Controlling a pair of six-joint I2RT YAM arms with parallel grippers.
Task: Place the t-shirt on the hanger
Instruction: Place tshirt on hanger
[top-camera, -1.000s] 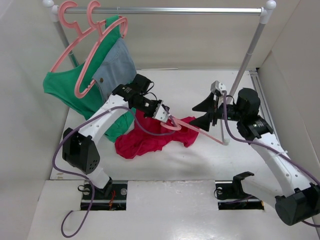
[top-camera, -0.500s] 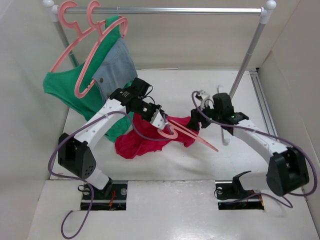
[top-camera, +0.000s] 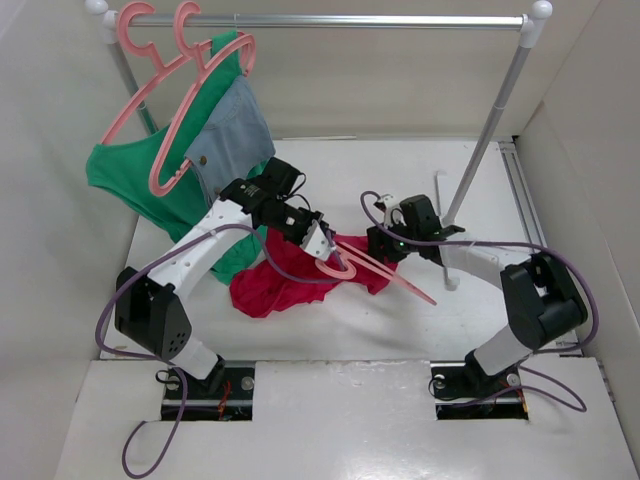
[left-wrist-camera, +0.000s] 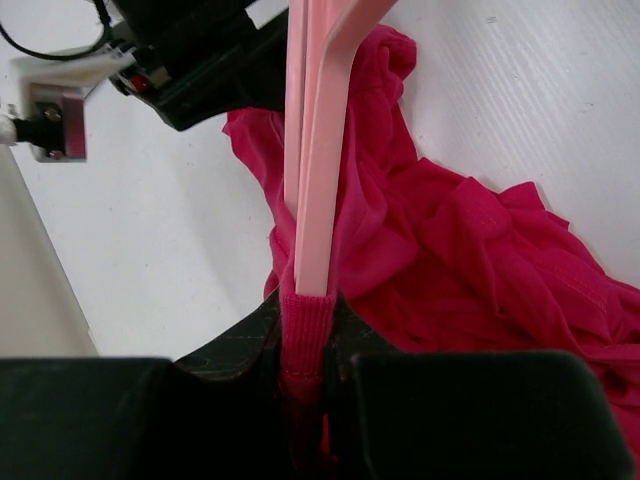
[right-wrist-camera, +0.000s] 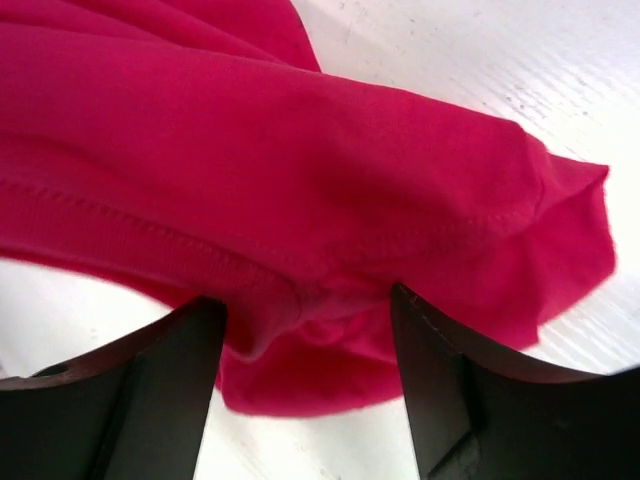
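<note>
Left wrist: left gripper (left-wrist-camera: 305, 345) clamped on hanger (left-wrist-camera: 322, 150) and t-shirt (left-wrist-camera: 450, 250) collar.
Right wrist: right gripper (right-wrist-camera: 305, 340) spread wide, straddling a t-shirt fold.

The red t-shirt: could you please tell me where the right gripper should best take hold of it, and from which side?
Grip the stitched, folded edge at the t-shirt's right end, coming from above. That fold bunches up thick and lies between the right gripper's open fingers, clear of the hanger that the left gripper pinches with the neckband.
</note>
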